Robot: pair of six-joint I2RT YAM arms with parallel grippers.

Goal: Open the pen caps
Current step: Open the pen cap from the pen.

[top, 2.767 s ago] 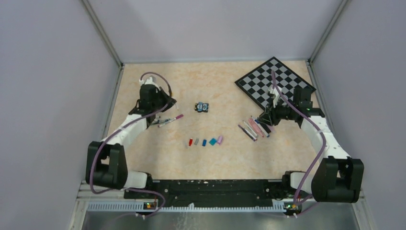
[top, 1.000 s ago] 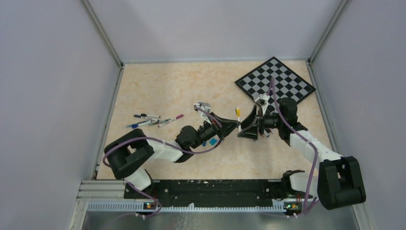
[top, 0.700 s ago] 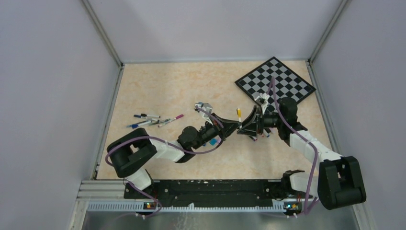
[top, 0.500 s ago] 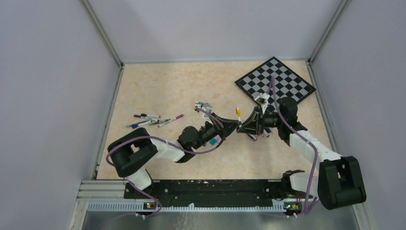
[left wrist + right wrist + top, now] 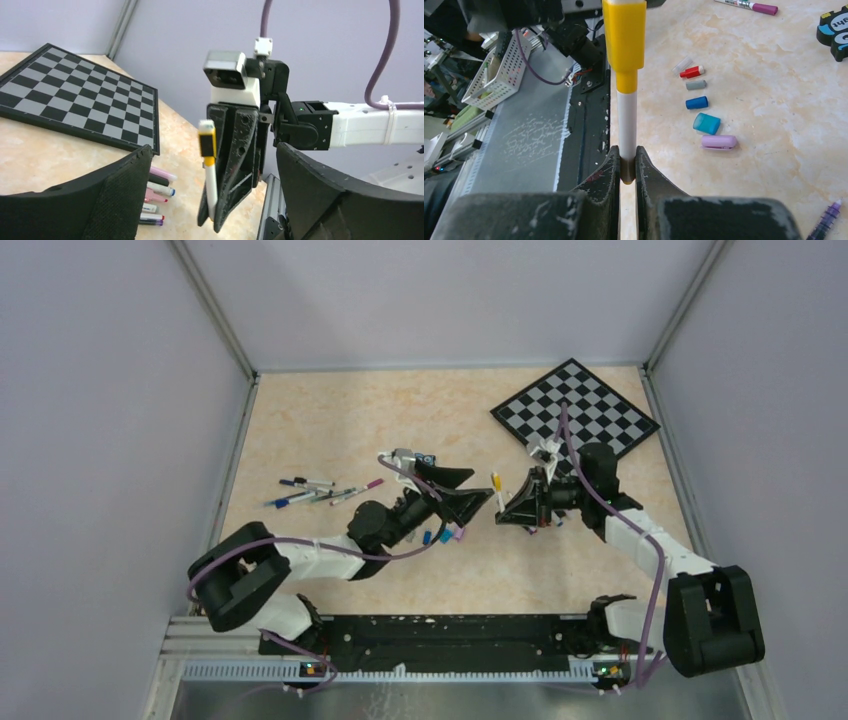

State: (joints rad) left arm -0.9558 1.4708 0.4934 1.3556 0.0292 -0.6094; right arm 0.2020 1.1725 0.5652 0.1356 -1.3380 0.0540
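- Since the earlier frames the left claw (image 5: 479,485) has let go of the pen, drawn back to the left and spread its jaws wide. The right claw (image 5: 626,161) has closed up from wide open.
- The white-bodied pen (image 5: 627,120) is held above the middle of the desk, between the two claws, with its yellow cap (image 5: 624,35) still on.
- The right claw is pinched tight on the pen's bare lower end. The capped end points away from its fingertips.
- The left claw stands wide open with nothing in it. Its two black fingers (image 5: 125,190) sit either side of the pen in the left wrist view, clear of it.
- On the desk below, slightly to the left, a row of loose caps (image 5: 697,102) lies in a line: clear, red, grey, blue, teal and lilac.
- A cluster of thin pens (image 5: 320,490) lies well off to the left.
- Another bunch of markers (image 5: 159,189) lies on the desk near the right claw, just beside the near edge of the black-and-grey chessboard (image 5: 590,405).
- A single purple pen (image 5: 826,222) lies apart from the caps.
- A small black-and-blue toy block (image 5: 836,30) sits further off.
- The beige marbled desk (image 5: 330,420) carries all of these.
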